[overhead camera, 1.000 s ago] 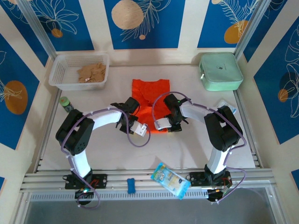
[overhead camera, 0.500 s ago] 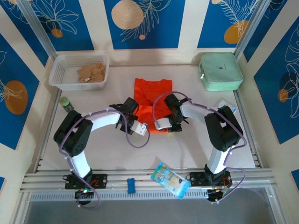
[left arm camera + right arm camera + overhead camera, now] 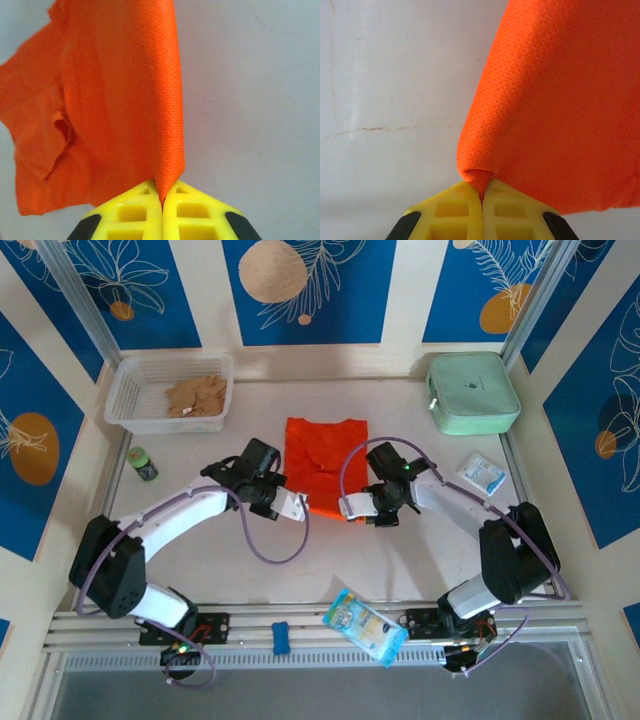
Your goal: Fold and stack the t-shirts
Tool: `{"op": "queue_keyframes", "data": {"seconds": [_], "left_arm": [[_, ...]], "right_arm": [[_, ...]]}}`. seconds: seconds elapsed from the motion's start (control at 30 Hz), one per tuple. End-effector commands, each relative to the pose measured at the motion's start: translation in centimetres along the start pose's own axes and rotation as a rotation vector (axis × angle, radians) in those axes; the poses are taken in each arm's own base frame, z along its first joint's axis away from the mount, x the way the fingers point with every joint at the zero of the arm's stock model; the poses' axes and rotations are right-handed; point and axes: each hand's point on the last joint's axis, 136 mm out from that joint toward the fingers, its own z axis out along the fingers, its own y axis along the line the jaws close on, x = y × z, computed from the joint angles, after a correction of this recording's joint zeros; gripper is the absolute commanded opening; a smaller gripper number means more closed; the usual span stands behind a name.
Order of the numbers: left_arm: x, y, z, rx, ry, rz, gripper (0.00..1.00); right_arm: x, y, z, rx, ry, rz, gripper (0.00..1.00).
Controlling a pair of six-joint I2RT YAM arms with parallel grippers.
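The left gripper (image 3: 162,197) has its yellow fingers pressed together on a thin fold of the orange-red t-shirt (image 3: 115,100), the cloth rising taut from between the tips and spreading away from them over the pale table (image 3: 250,100), with a sleeve showing at the left. The right gripper (image 3: 481,192) is likewise clamped on a pinch of the same shirt, the fabric bunching into a small rounded tuck just above its fingertips and fanning off to the right. From above, the shirt lies in the middle of the table, toward the far side, with the two grippers at its near corners, the left one on the left and the right one on the right, both arms bent inward. A white basket (image 3: 125,390) with something brown in it sits at the far left corner, a mint-green case (image 3: 472,392) at the far right, a small green can (image 3: 142,462) near the left edge, and a light packet (image 3: 483,475) near the right edge.
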Motion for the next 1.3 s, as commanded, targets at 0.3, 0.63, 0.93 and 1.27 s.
{"op": "queue_keyframes", "data": {"seconds": [0.3,0.63,0.93,1.27], "left_arm": [[-2.8,-5.7,-4.5,0.029,-0.037,-0.161,0.0],[-4.8,-8.4,-8.8,0.037,-0.085,-0.217,0.0],[-3.4,-6.6,-7.4,0.036,0.017,-0.232,0.0],[-0.3,-1.5,-7.0,-0.13,0.043,-0.345,0.0]], "right_arm": [[-2.6,5.7,-4.1,0.008,-0.021,0.021,0.0],[-4.3,8.9,-6.8,-0.036,-0.03,0.08,0.0],[-5.4,4.3,-8.1,0.018,-0.063,0.05,0.0],[-5.7,-1.2,-7.9,0.012,-0.099,0.043,0.0]]}}
